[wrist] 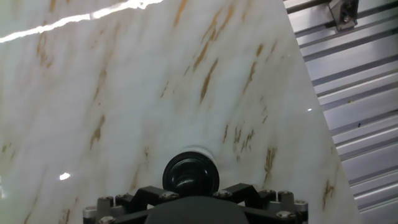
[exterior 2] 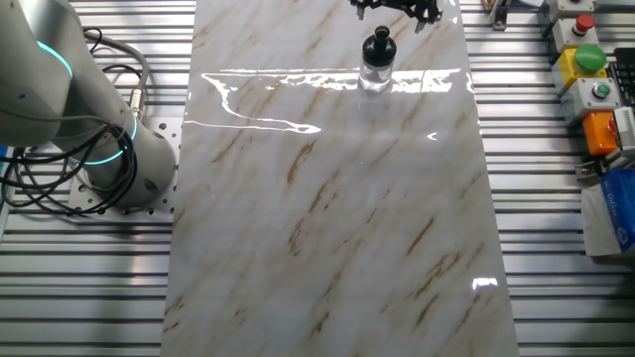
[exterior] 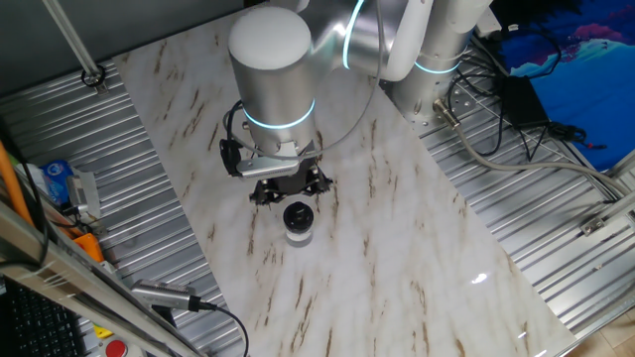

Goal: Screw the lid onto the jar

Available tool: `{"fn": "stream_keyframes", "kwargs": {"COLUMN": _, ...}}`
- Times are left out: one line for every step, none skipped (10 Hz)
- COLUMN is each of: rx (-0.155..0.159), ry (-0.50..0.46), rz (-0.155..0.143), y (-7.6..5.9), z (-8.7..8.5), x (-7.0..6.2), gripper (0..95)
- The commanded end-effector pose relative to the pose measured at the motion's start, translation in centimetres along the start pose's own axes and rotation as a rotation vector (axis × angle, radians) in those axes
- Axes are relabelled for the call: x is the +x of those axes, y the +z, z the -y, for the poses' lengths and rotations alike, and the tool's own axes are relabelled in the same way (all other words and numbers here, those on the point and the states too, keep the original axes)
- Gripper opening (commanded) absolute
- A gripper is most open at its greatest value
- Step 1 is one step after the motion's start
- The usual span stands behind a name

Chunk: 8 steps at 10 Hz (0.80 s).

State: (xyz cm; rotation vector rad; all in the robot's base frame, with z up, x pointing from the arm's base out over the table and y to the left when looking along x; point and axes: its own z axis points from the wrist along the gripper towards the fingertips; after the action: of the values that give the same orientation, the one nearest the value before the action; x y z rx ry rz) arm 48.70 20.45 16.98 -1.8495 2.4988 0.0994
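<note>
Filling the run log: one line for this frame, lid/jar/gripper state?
lid: sits on jar | jar: upright on marble table | gripper: above lid, apart from it | jaws: open

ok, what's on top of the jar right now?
The black lid sits on the jar, covering its mouth. Whether it's threaded down can't be seen. The gripper is above it, not gripping it; nothing visible inside the glass.

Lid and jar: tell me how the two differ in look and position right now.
The lid is black and opaque; the jar is clear glass. The lid sits on top, at the jar's mouth, while the jar stands upright on the marble table. The lid is a knobbed cap; the jar is taller. Both are round and similar in width. The hand hovers above them, not gripping.
</note>
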Motion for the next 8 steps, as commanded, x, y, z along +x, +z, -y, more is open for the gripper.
{"fn": "stream_keyframes", "kwargs": {"rx": -0.007, "ry": 0.011, "rz": 0.016, "y": -0.04, "z": -0.07, "x": 0.04, "gripper": 76.0}}
{"fn": "stream_keyframes", "kwargs": {"rx": -0.007, "ry": 0.011, "rz": 0.015, "y": -0.04, "z": -0.07, "x": 0.04, "gripper": 76.0}}
{"fn": "stream_keyframes", "kwargs": {"rx": -0.006, "ry": 0.012, "rz": 0.010, "y": -0.04, "z": -0.07, "x": 0.04, "gripper": 76.0}}
{"fn": "stream_keyframes", "kwargs": {"rx": -0.004, "ry": 0.016, "rz": 0.004, "y": -0.04, "z": -0.07, "x": 0.04, "gripper": 76.0}}
{"fn": "stream_keyframes", "kwargs": {"rx": -0.003, "ry": 0.023, "rz": -0.002, "y": -0.04, "z": -0.07, "x": 0.04, "gripper": 76.0}}
{"fn": "stream_keyframes", "kwargs": {"rx": 0.005, "ry": 0.029, "rz": -0.023, "y": -0.04, "z": -0.07, "x": 0.04, "gripper": 76.0}}
{"fn": "stream_keyframes", "kwargs": {"rx": 0.007, "ry": 0.029, "rz": -0.030, "y": -0.04, "z": -0.07, "x": 0.04, "gripper": 76.0}}
{"fn": "stream_keyframes", "kwargs": {"rx": 0.006, "ry": 0.026, "rz": -0.033, "y": -0.04, "z": -0.07, "x": 0.04, "gripper": 76.0}}
